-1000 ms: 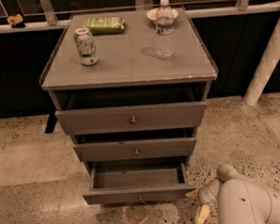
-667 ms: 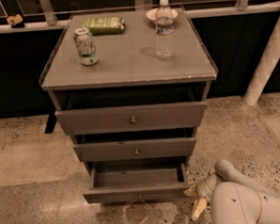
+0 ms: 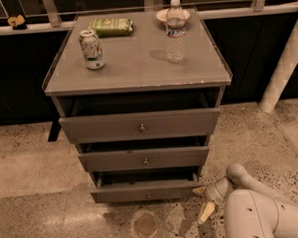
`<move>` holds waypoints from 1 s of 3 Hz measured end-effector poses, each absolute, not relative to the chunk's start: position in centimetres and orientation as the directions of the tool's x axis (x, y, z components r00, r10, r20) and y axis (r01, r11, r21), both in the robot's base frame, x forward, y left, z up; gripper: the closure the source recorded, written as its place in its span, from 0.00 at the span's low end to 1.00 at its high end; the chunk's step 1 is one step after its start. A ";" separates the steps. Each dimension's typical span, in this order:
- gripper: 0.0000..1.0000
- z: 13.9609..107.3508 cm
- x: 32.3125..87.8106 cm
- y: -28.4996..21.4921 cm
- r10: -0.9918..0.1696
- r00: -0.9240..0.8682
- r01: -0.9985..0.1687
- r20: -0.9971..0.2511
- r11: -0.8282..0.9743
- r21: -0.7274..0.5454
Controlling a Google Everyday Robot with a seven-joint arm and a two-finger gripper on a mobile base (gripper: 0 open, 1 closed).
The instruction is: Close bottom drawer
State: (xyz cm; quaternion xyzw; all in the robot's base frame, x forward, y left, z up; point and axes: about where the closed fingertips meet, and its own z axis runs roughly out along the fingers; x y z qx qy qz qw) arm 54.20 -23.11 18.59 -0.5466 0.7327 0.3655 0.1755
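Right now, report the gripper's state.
Gripper: open, holding nothing, low beside the right end of the bottom drawer front.

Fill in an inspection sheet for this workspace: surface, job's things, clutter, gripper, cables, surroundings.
Surface: grey cabinet top, flat, bearing four items.
Job's things: bottom drawer stands slightly out, with a dark gap above its front; brass knob at its centre.
Clutter: can, green packet, upright water bottle, small dish behind the bottle.
Gripper: gripper low by the bottom drawer's right end, fingers apart, holding nothing; whether it touches the front cannot be told.
Cables: nothing seen.
Surroundings: speckled floor, round floor plate, white post at right.
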 end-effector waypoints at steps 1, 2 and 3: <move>0.00 18.6 54.2 -23.1 -0.673 -0.341 -0.929 -0.657 0.135 0.344; 0.00 18.9 56.2 -21.9 -0.674 -0.308 -0.944 -0.672 0.127 0.305; 0.00 19.4 59.1 -21.2 -0.642 -0.302 -0.952 -0.705 0.169 0.255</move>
